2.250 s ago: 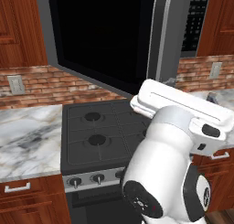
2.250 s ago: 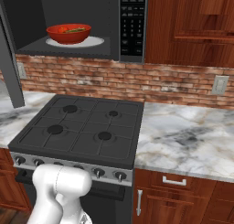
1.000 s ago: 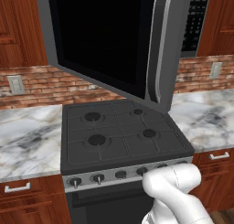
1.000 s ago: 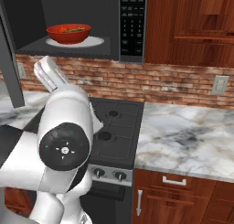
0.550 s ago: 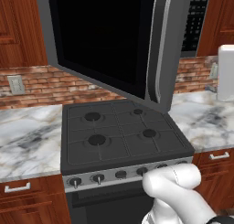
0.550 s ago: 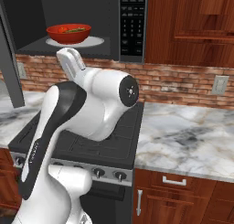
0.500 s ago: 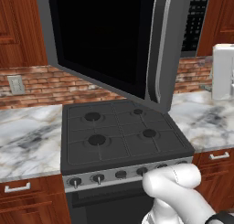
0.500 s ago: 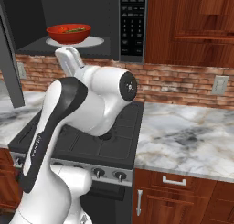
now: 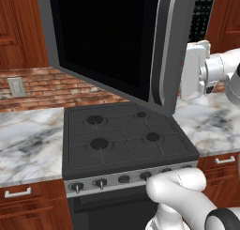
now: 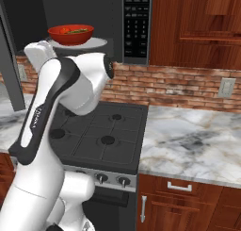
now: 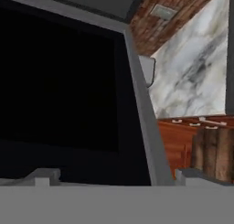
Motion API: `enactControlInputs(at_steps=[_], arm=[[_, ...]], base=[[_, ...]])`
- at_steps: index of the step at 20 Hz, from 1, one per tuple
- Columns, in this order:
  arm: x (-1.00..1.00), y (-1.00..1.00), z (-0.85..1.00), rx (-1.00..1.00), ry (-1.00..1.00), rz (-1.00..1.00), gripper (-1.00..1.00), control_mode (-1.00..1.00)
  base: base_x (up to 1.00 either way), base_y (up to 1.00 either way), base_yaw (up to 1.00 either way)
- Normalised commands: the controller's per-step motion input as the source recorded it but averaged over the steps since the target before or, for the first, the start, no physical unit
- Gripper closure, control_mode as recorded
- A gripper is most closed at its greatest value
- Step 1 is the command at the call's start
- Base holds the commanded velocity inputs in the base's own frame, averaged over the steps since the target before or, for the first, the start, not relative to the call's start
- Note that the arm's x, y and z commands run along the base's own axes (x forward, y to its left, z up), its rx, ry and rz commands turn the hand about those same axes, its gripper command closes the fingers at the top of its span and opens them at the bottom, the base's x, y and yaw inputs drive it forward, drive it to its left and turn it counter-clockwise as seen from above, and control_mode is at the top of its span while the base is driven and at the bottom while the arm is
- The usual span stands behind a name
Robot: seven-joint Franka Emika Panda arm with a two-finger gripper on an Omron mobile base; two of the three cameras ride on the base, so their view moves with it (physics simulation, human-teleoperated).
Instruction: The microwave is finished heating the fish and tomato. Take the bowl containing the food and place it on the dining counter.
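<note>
The microwave (image 10: 94, 22) hangs open above the stove (image 9: 124, 142), its big black glass door (image 9: 108, 41) swung out toward the room. Inside, on the pale turntable, sits the red bowl (image 10: 70, 34) with a bit of red and green food showing over the rim; I take that for the tomato and fish, though they are too small to tell apart. So the door part looks only partly done, and everything else is left: the bowl has not been touched, it has to come out of the cavity, and then it has to travel to the dining counter.

The arm is reared up in front of the stove, its thick white elbow at about 9 o'clock in the right base view. In the left base view the hand pokes out past the door's edge at 3 o'clock. The pincer (image 11: 116, 175) is spread wide and holds nothing; its two tips stand far apart at 6 o'clock of the hand view, and that camera looks at the dark glass of the door, with marble bench (image 11: 196, 67) and brick wall off at 1 o'clock.

By my reckoning the bowl is well apart from the pincer, which seems aimed at the door and not into the cavity.
</note>
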Motion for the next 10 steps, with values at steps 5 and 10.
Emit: enactControlInputs(at_steps=[5, 10], arm=[[-0.48, 1.0, 0.0, 0.0, -0.03, 0.34, -1.0, -1.0], [-0.39, 1.0, 0.0, 0.02, -0.09, 0.25, -1.0, -1.0]], base=[[0.0, 0.0, 0.0], [0.0, 0.0, 0.0]])
